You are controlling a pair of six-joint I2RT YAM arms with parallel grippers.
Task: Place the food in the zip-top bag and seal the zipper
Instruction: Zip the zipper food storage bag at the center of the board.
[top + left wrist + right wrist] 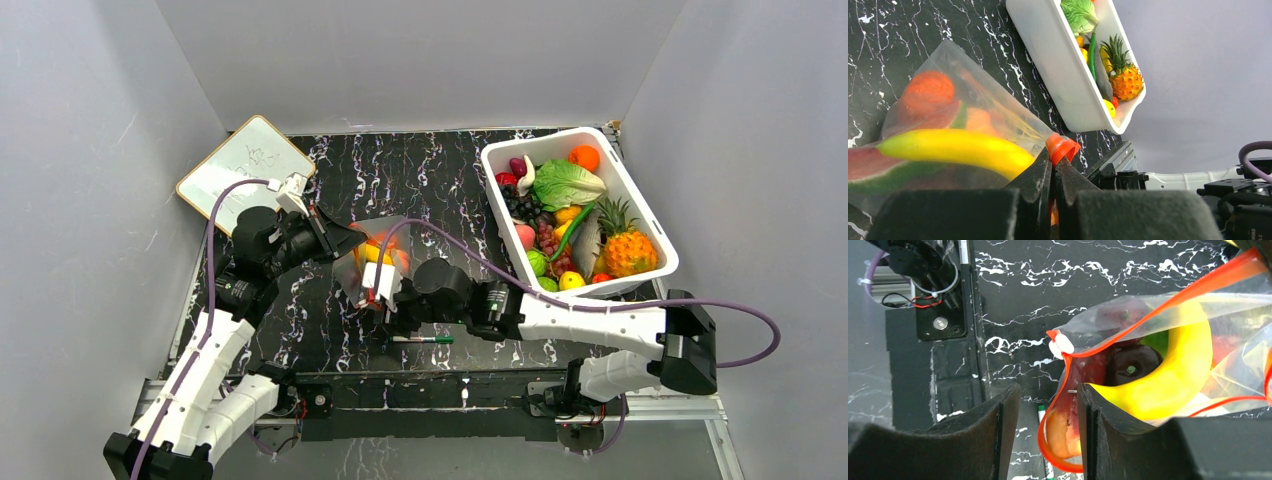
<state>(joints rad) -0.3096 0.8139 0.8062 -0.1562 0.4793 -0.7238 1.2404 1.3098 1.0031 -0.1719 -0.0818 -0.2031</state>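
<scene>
The clear zip-top bag [378, 256] hangs off the table between my two grippers, with food inside: a yellow banana [958, 147], a round orange fruit [928, 90] and a dark red apple [1133, 362]. My left gripper [1053, 159] is shut on one end of the orange-red zipper [1062, 146]. The right gripper [1048, 405] is open. A loop of the zipper [1158, 307] and a peach-coloured fruit [1065, 432] lie in its gap, against the right finger [1093, 435]. The left finger touches nothing. A white slider [1064, 345] sits on the strip, and the mouth gapes.
A white tub [640, 215] at the right holds more toy food, among it a pineapple [628, 248] and lettuce [566, 183]. A green-capped marker pen [422, 340] lies under the right gripper. A whiteboard [240, 165] leans at the back left. Grey walls stand on three sides.
</scene>
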